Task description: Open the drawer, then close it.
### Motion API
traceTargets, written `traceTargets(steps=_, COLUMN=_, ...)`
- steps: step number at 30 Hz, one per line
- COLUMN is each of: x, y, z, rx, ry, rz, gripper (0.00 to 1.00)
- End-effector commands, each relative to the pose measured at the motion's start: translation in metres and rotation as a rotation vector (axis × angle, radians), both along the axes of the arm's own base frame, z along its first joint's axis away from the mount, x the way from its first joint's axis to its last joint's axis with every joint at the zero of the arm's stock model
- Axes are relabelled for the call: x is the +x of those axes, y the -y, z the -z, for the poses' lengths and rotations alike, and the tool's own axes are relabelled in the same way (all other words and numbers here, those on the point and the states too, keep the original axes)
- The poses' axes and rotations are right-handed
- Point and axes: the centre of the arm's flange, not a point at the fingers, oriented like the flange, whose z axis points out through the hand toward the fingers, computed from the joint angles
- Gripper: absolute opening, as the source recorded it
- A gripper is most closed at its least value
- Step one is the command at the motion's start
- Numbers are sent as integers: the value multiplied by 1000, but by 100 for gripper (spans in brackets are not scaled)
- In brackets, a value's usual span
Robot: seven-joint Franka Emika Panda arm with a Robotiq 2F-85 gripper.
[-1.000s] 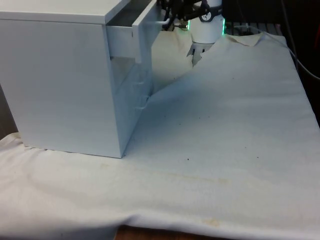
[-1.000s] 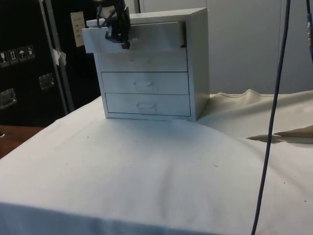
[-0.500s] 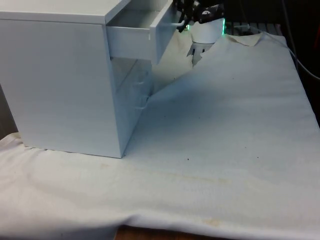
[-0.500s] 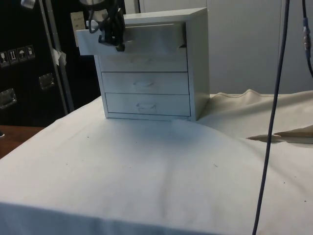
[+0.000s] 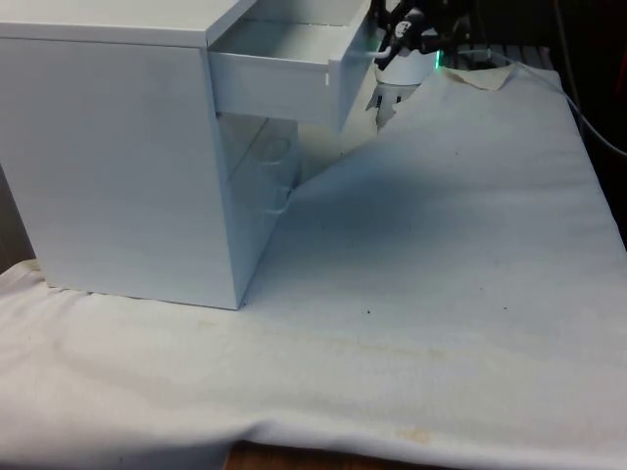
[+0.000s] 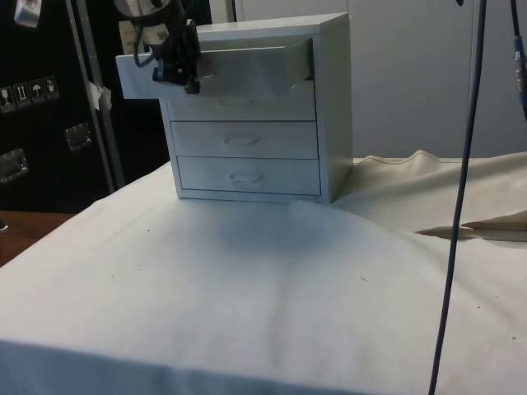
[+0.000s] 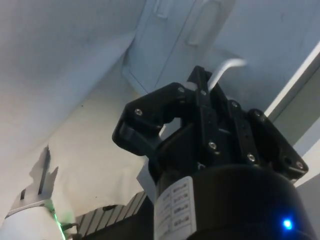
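top drawer (image 5: pixel 279 83): pulled well out of the chest of drawers (image 5: pixel 118 157), open tray visible from above in the front view; sticks out towards the right there.
chest position: on the white cloth (image 5: pixel 441 245) near the table's corner at the front view's left; three lower drawers (image 6: pixel 244 140) shut.
end effector (image 6: pixel 175 70): at the top drawer's front panel, fingers closed together around the white handle (image 7: pixel 225 70), which shows between them in the wrist view.
stage, judged: opening still under way; push back in not yet made.
risk 1: pulling further could run the drawer off its runners and drop it onto the table; cause would be overtravel with the grip locked.
risk 2: chest could tip or slide on the loose cloth; cause would be a pull or push off the runner line, with the weight hung out front.
risk 3: handle could slip from the fingers on reversal; cause would be a thin curved bar and a shallow hold.
risk 4: drawer could jam on the way in; cause would be a skewed or downward push.
cloth: rucked beside the chest, nothing else near.
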Motion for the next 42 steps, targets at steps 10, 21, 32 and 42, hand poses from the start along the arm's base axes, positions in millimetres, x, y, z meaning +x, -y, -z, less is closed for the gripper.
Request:
traceTargets(steps=10, x=0, y=-26, z=-3, rx=-18, ry=1, rz=2, gripper=0)
traceTargets(steps=21, x=-1, y=-49, z=-3, rx=-32, ry=5, rz=-1, gripper=0)
traceTargets(steps=32, x=-3, y=-67, z=0, rx=-65, ry=3, rz=-2, gripper=0)
traceTargets(steps=42, x=-3, y=-61, z=1, rx=-78, ry=4, rz=-1, gripper=0)
